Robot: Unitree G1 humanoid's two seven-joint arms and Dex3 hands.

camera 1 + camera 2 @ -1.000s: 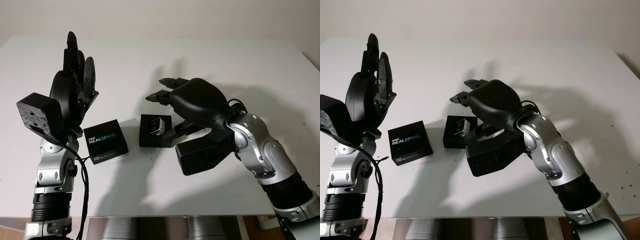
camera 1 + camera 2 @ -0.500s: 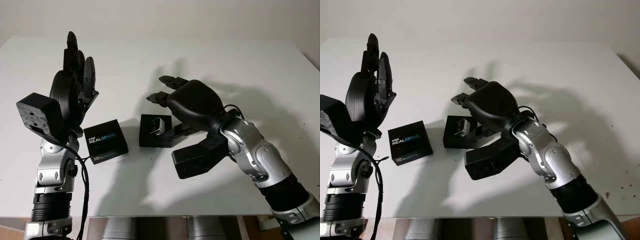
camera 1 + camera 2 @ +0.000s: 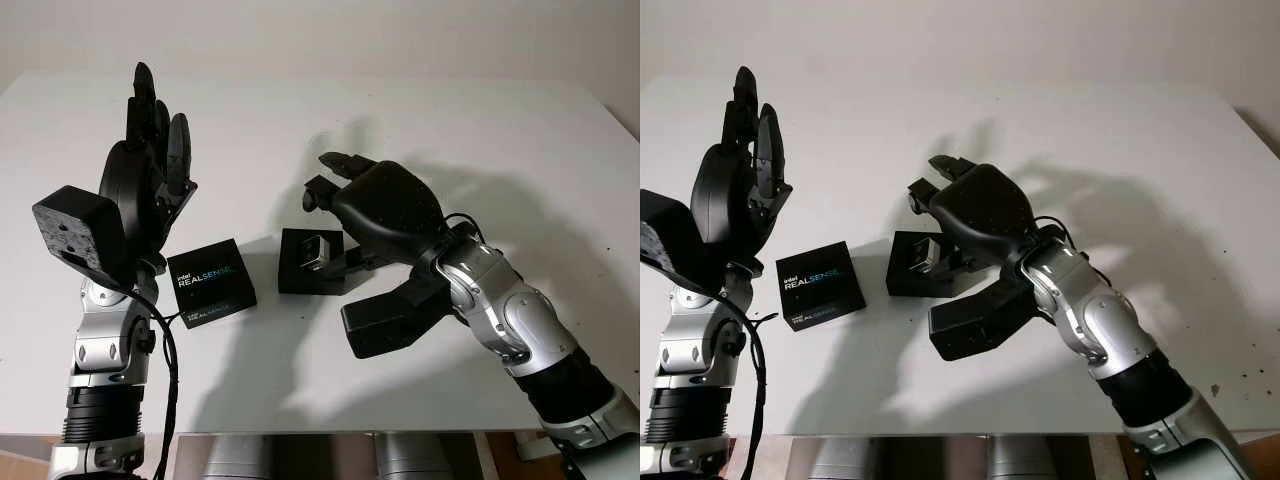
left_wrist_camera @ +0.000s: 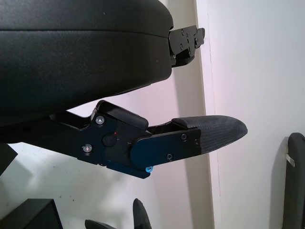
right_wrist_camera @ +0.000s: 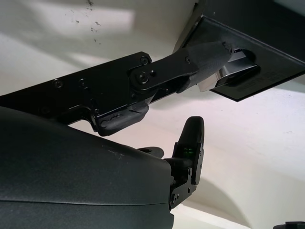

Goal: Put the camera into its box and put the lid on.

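We see a white bench (image 3: 420,120) with two small black items lying side by side toward the middle of its near half. The open box (image 3: 310,262) lies flat on the bench, and the silver camera (image 3: 315,250) sits inside it, so the camera is already in its box. Just beside the box, on the side toward the bench's left edge, lies the black lid (image 3: 210,282), printed with white and blue lettering; it is apart from the box and not on it. Our right robot hand (image 3: 345,195) is above the far right part of the box, the arm coming in from the bench's near right corner. In the right wrist view one of its fingers (image 5: 200,59) reaches over the box rim to the camera, its tip at or on the silver body; we cannot tell whether it presses on it. The hand's fingers are not closed around anything, so we count it as open and holding nothing. Our left robot hand (image 3: 150,160) is raised upright above the left part of the bench, past the lid toward the left edge, open and holding nothing, well clear of the surface.
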